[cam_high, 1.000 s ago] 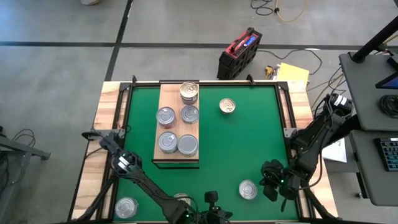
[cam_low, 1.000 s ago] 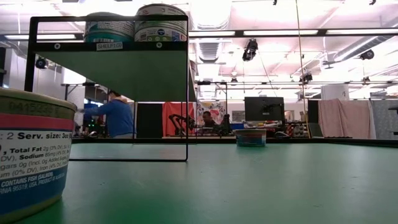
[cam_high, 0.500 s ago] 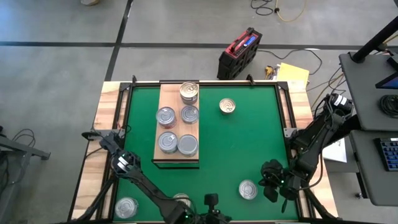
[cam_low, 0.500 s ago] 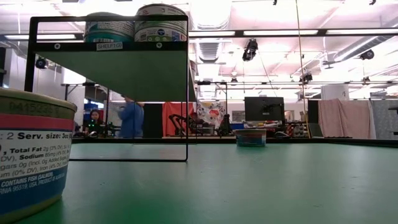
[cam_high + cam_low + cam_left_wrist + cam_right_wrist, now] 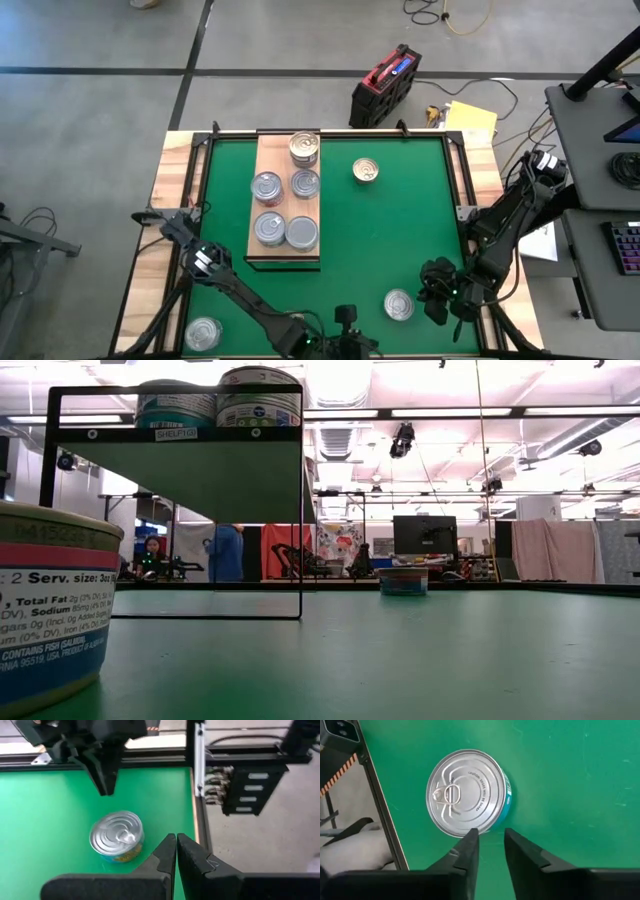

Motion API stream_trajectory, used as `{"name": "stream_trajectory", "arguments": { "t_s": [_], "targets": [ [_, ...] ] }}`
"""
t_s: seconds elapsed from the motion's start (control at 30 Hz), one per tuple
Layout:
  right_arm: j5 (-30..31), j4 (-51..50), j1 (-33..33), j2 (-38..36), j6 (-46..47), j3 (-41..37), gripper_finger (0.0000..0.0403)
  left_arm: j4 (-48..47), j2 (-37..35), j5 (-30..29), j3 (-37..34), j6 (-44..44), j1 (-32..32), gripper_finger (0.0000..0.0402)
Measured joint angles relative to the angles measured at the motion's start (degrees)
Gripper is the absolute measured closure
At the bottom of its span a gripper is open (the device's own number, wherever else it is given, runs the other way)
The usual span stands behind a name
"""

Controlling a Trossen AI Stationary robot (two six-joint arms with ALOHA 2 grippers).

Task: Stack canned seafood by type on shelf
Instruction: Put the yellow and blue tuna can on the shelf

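Right hand (image 5: 487,847) poised above silver tin (image 5: 468,792), well off shelf (image 5: 285,200), fingers slightly parted. Advised: spread wider, centre over lid, then descend. Left hand (image 5: 176,851) pressed together nearby, moving.

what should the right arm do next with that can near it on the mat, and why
Probably open the right gripper wider and advance over the silver-lidded can: its fingers are only slightly parted, narrower than the can, which sits free on the green mat just ahead, not yet on the shelf.

Robotics lab, monitor (image 5: 424,535), ceiling strip lights (image 5: 450,412)
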Motion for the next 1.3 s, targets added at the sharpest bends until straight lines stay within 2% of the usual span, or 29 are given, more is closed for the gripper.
{"name": "stream_trajectory", "arguments": {
  "t_s": [0.23,0.43,0.67,0.8,0.9,1.1,1.3],
  "targets": [
    [0.5,-0.1,0.0,0.0,-1.5,0.0,0.0239,0.6,0.0,-0.1,0.0,2.1,2.3,0.0402],
    [0.4,0.1,0.0,0.0,-1.5,-0.1,0.0178,0.8,0.0,-0.1,-0.3,0.5,3.0,0.0397],
    [0.0,0.4,0.0,0.0,-1.5,-0.1,0.0121,1.4,0.0,-0.1,-1.9,1.6,3.3,0.0333],
    [0.0,0.4,0.0,0.0,-0.3,-0.1,0.0096,6.8,0.0,-0.1,-4.5,5.1,3.4,0.0290],
    [0.0,0.5,0.0,0.0,1.2,-0.2,0.0082,7.9,0.0,-0.1,-5.4,6.5,3.5,0.0274],
    [1.0,0.6,0.0,0.0,1.0,-0.2,0.0070,12.1,0.0,-0.1,-8.2,5.3,3.7,0.0285],
    [2.0,0.6,0.0,0.0,-0.4,-0.2,0.0069,16.3,0.0,-0.1,-11.4,4.4,3.7,0.0336]
  ]
}}
